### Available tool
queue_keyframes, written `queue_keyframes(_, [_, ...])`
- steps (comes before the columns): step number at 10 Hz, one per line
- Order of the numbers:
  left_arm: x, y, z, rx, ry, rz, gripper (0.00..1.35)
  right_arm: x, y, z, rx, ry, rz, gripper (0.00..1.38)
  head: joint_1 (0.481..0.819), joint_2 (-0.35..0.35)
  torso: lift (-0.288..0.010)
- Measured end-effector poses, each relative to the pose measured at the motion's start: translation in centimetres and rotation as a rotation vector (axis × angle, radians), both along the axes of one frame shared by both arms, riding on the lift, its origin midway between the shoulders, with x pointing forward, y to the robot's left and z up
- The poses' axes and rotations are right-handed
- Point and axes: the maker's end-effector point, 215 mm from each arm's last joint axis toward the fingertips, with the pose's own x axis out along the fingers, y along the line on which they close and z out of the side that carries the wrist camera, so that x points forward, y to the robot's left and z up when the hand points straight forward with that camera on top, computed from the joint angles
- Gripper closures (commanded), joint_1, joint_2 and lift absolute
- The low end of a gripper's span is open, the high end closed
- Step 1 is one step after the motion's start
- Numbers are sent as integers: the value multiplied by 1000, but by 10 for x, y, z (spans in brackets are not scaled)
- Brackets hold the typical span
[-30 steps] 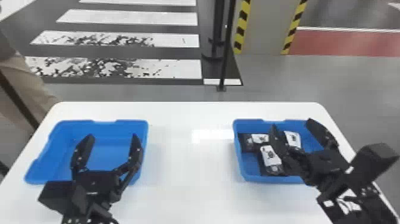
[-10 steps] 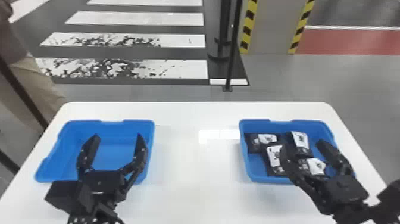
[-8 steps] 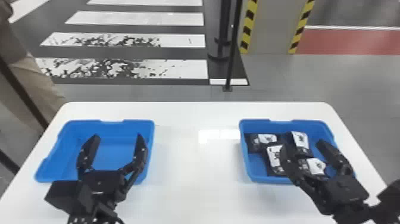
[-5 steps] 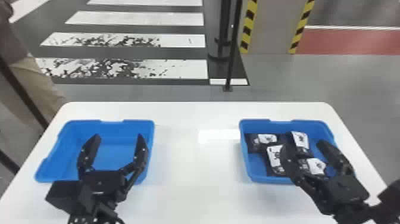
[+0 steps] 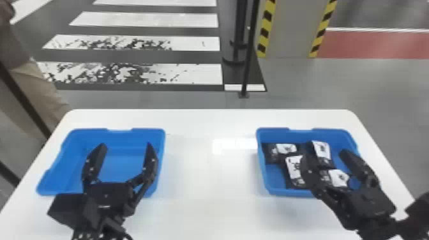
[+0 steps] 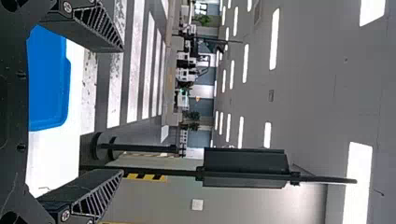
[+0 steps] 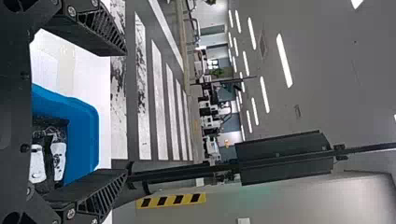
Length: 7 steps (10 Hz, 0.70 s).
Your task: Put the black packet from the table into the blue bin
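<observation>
Hanging at the left bin (image 5: 121,137) is the left gripper (image 5: 125,146), jaws spread, then the right bin (image 5: 273,191) holds the black-and-white packets (image 5: 293,169) by the right gripper (image 5: 325,154), also spread, so imo the drop's done, only backing off remains.

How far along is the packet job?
It looks done: black-and-white packets lie in the blue bin on the right. Nothing is in hand: the left gripper and right gripper are open. Probably all that's left is withdrawing the right gripper from over that bin.
</observation>
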Motion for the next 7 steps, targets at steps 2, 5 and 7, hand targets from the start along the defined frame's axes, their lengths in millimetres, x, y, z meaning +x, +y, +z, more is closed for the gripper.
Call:
queue_keyframes(2, [0, 1, 0, 2, -2, 1, 102, 0, 1, 1, -5, -2, 1, 127, 695, -13, -110])
queue_keyframes(5, [0, 0, 1, 4, -3, 0, 102, 0, 1, 1, -7, -2, 1, 127, 695, -13, -110])
queue_keyframes(7, [0, 0, 1, 3, -4, 0, 102, 0, 1, 2, -10, -4, 1, 127, 695, -14, -110])
